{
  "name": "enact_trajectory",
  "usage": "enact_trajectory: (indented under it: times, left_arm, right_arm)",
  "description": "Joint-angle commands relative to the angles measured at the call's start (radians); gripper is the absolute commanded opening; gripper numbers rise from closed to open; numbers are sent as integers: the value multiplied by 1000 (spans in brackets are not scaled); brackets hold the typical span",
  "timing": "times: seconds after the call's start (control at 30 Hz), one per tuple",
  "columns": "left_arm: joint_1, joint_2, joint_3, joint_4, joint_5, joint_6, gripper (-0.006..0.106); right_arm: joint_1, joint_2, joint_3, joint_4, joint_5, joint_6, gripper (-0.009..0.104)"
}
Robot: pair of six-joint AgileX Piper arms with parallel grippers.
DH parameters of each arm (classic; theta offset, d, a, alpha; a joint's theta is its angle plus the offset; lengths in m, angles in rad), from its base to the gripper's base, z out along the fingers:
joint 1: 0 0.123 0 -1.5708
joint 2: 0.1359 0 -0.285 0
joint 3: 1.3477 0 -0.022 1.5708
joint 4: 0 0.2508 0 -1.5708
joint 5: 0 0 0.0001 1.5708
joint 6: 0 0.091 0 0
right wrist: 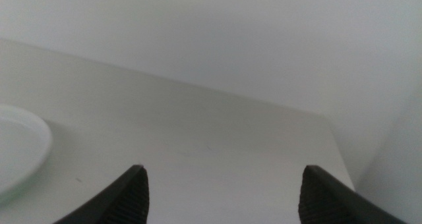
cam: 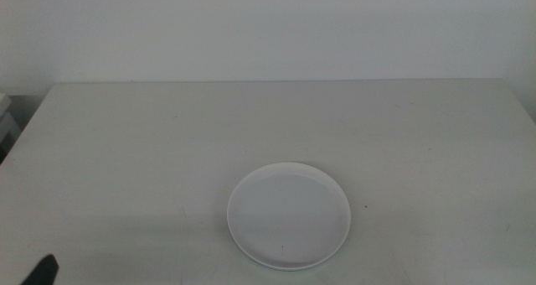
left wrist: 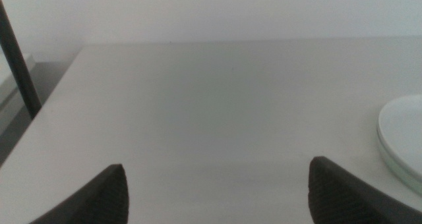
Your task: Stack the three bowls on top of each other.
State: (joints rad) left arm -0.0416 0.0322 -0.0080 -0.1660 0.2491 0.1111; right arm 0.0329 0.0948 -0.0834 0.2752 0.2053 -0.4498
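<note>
In the middle view a white bowl (cam: 289, 215) sits on the table (cam: 167, 142), near its front edge and a little right of centre; only one bowl shows from above, and whether others lie under it cannot be told here; a dark tip of the left gripper (cam: 40, 270) shows at the bottom left corner.

In the left wrist view the left gripper (left wrist: 217, 191) has its jaws wide apart over bare table, holding nothing; the bowl's (left wrist: 403, 140) edge looks layered, a pale greenish rim under the white one.

In the right wrist view the right gripper (right wrist: 221, 197) is likewise spread wide and empty; the bowl's (right wrist: 20, 148) rim lies well apart from it.
</note>
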Motion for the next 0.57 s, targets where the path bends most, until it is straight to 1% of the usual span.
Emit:
enact_trajectory:
  times: [0.0,0.07,0.13,0.2,0.53]
  left_arm:
    - [2,-16,3,-11,-81,-7,102]
    - [2,-36,35,-10,-81,-7,102]
    - [2,-55,33,-8,-30,-7,102]
    - [2,-61,33,-8,-35,-7,102]
    - [2,-60,34,-2,-28,-7,102]
  right_arm:
    - [-42,-34,27,-7,-71,-10,57]
    - [-58,-65,64,-2,-70,-10,57]
    - [-59,-98,107,-2,-69,-10,57]
    - [-60,-119,105,-6,-24,-10,57]
    - [-60,-131,105,-8,-19,-10,57]
